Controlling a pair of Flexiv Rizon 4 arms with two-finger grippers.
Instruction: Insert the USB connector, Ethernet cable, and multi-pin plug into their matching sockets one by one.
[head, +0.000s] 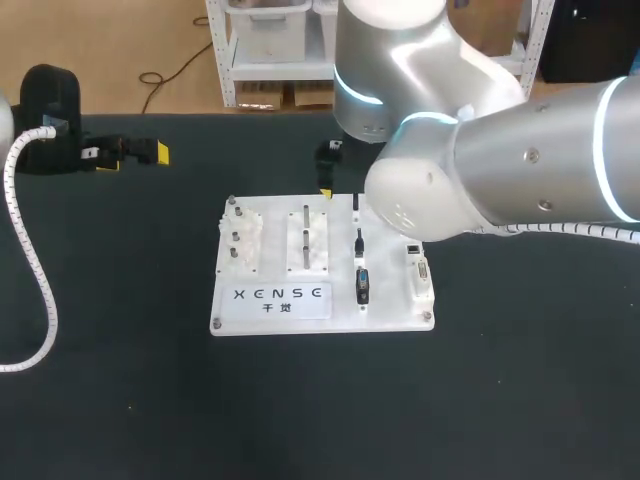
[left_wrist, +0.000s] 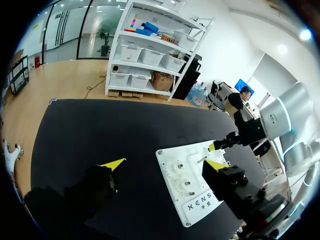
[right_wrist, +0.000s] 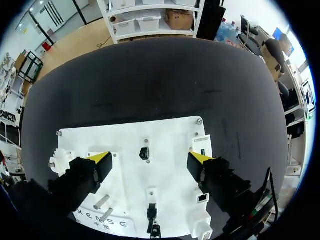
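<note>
Both pairs wide, empty: left fingers; right fingers straddling USB plug, board's 1 o'clock. Descend centred, square; pinch firmly, lift straight.

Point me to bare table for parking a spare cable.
Bare table on the near side of the white board, and between the board and the left arm's coiled cable. Crowded: the board's far half, under the open right gripper.

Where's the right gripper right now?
In the right wrist view, the right gripper hangs over the white board, its open fingers either side of a small black connector; the head view puts it near the board's far edge.
</note>
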